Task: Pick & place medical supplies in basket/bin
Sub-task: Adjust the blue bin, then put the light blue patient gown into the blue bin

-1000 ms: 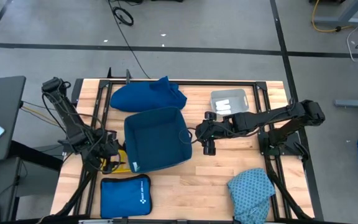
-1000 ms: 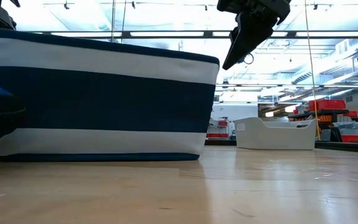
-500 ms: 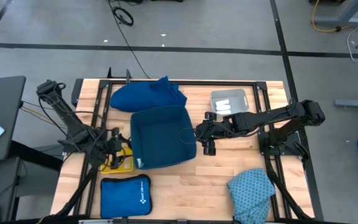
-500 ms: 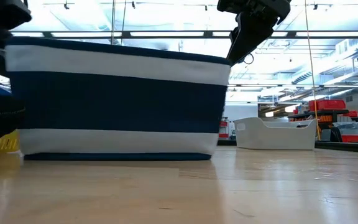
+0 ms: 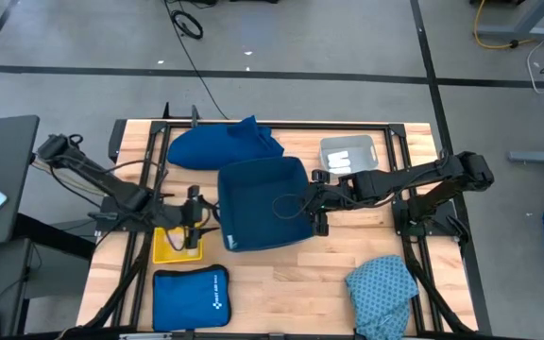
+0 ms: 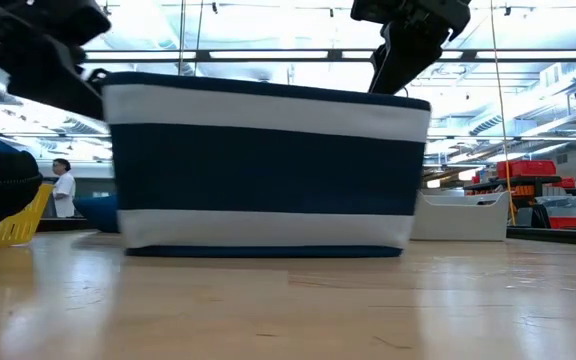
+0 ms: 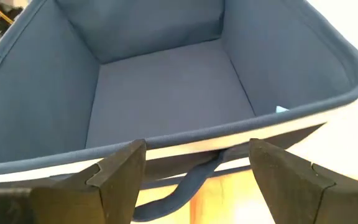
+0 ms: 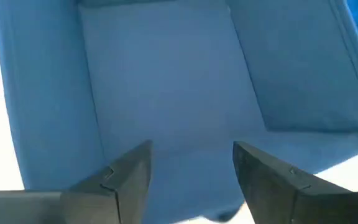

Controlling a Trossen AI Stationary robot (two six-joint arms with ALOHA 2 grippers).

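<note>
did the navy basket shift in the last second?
Yes. The navy basket slid toward the table's right side, closer to the white tray, uncovering the yellow tray.

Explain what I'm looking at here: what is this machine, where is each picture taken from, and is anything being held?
Two dark robot arms work at a wooden table. One picture looks straight down, one looks level across the tabletop, and two come from cameras on the wrists. In the middle stands an empty navy fabric basket with white stripes. The left gripper and right gripper flank it with jaws open, holding nothing. Around it lie a dark-blue cloth, a teal speckled cloth, a white tray of white rolls, a yellow tray and a flat bright-blue zip pouch.
</note>
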